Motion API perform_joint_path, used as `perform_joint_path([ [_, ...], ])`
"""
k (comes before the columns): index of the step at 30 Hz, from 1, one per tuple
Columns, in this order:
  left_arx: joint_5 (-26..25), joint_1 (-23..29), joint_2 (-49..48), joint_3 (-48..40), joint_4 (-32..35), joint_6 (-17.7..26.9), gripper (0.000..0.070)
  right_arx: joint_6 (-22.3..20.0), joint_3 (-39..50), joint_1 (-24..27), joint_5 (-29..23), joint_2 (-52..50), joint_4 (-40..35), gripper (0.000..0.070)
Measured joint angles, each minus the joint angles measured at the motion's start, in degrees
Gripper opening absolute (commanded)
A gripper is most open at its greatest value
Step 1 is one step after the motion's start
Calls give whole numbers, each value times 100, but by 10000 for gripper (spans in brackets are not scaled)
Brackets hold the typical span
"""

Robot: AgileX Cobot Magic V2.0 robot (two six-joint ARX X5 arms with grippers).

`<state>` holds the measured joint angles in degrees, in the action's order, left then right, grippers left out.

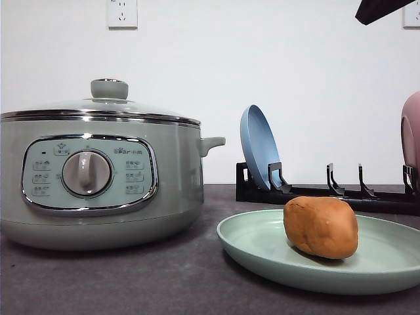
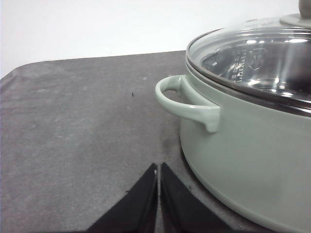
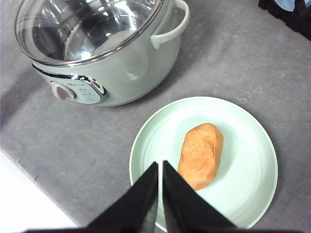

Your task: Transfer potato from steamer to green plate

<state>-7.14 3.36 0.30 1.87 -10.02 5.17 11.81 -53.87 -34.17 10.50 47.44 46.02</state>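
The potato [image 1: 321,227] lies on the green plate [image 1: 262,252], just beside the steamer [image 1: 98,177], whose glass lid [image 1: 98,108] is on; I judge the transfer done, with only pulling my arms clear left. My right gripper [image 3: 160,194] hangs above the plate with fingers together, holding nothing. My left gripper [image 2: 159,194], also pressed together and empty, sits near the steamer's side handle [image 2: 187,102]. The front view adds a blue plate [image 1: 259,147] racked behind the steamer.

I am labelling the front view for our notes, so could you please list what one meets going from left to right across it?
steamer → blue plate standing in the black dish rack → potato lying on the green plate → pink dish at the right edge.
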Motion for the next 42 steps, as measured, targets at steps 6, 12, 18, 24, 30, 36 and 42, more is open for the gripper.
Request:
perform_joint_path([
  [6, 0, 0, 0, 0, 0, 0, 0, -176, 0, 123, -226, -72, -99, 0],
  [12, 0, 0, 0, 0, 0, 0, 0, -386, 661, 1106, -429, -925, -1559, 0],
  [18, 0, 0, 0, 0, 0, 0, 0, -413, 2173, 2480, -446, -2185, -3219, 0],
  [24, 0, 0, 0, 0, 0, 0, 0, -429, 3548, 3417, -449, -3250, -4339, 0],
  [30, 0, 0, 0, 0, 0, 0, 0, -500, 4393, 3718, -448, -3962, -4549, 0],
  [36, 0, 0, 0, 0, 0, 0, 0, -611, 4982, 3777, -448, -4392, -4559, 0],
  [42, 0, 0, 0, 0, 0, 0, 0, -647, 5288, 3794, -442, -4611, -4478, 0],
])
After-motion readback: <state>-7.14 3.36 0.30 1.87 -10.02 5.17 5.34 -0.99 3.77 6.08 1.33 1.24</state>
